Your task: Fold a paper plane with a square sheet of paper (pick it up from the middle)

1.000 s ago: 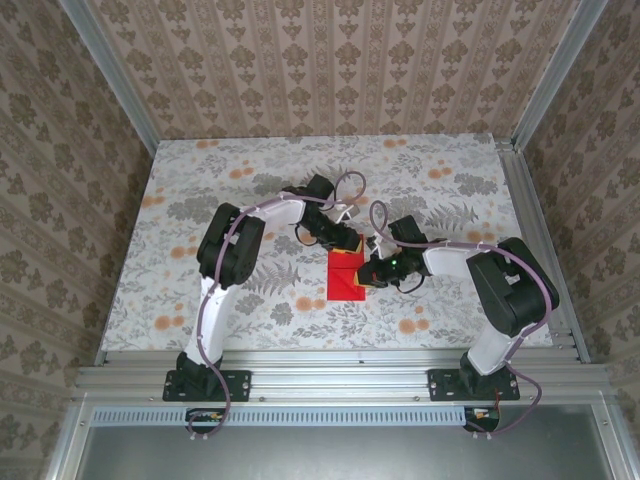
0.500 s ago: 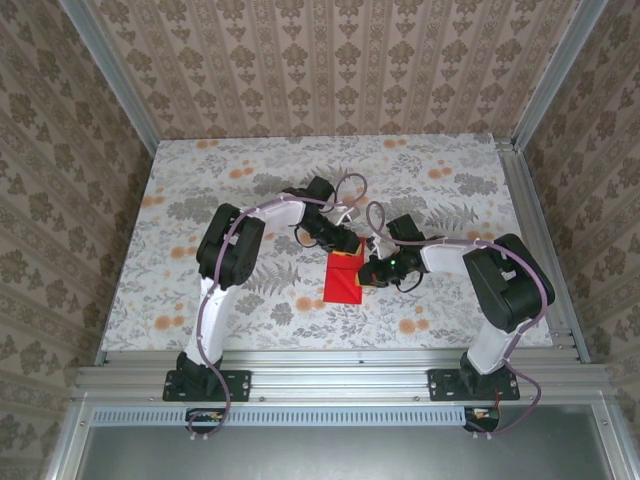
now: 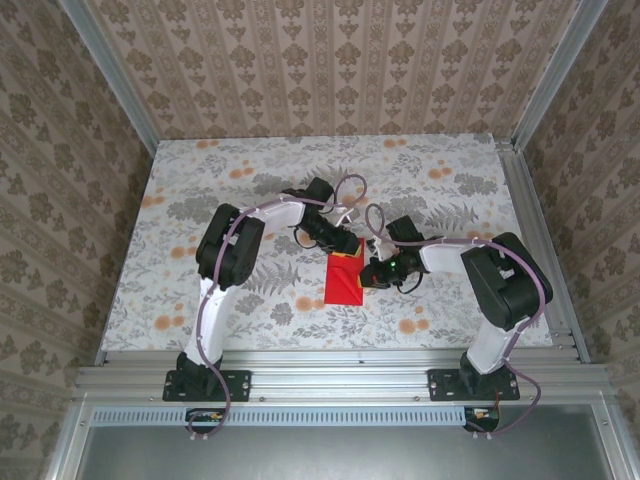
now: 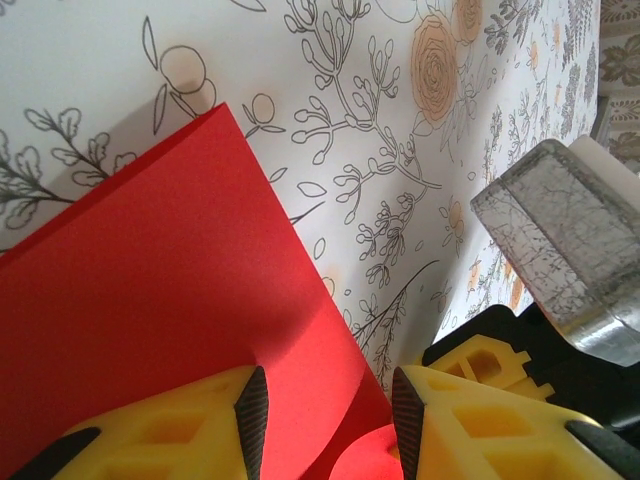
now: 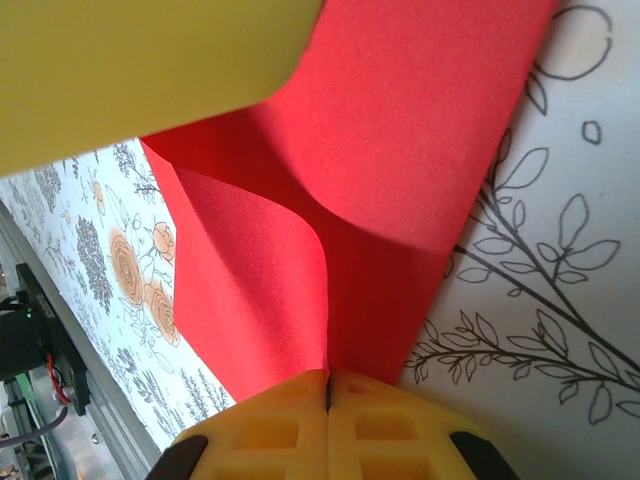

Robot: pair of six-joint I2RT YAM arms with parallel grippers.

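The square sheet of paper (image 3: pixel 343 283) is bright red and lies mid-table, its right part lifted and curled. My right gripper (image 3: pixel 372 273) is at its right edge. In the right wrist view the yellow fingers (image 5: pixel 290 425) are closed tight, pinching a raised fold of the paper (image 5: pixel 400 150). My left gripper (image 3: pixel 347 247) is at the sheet's far edge. In the left wrist view its two pads stand apart around a curved part of the paper (image 4: pixel 150 290), the left gripper (image 4: pixel 328 400) not clamping it. Part of a yellow left finger (image 5: pixel 150 70) hangs above the sheet.
The table (image 3: pixel 200 200) has a floral cover and is fenced by aluminium rails (image 3: pixel 535 250) and patterned walls. A grey metal block (image 4: pixel 560 240) of the other arm sits close on the right in the left wrist view. Both arms crowd the middle.
The right gripper has come down a little, holding the paper's right side. The sheet looks narrower from above, and the yellow patch at its far edge is still plainly visible. The left gripper has barely moved.
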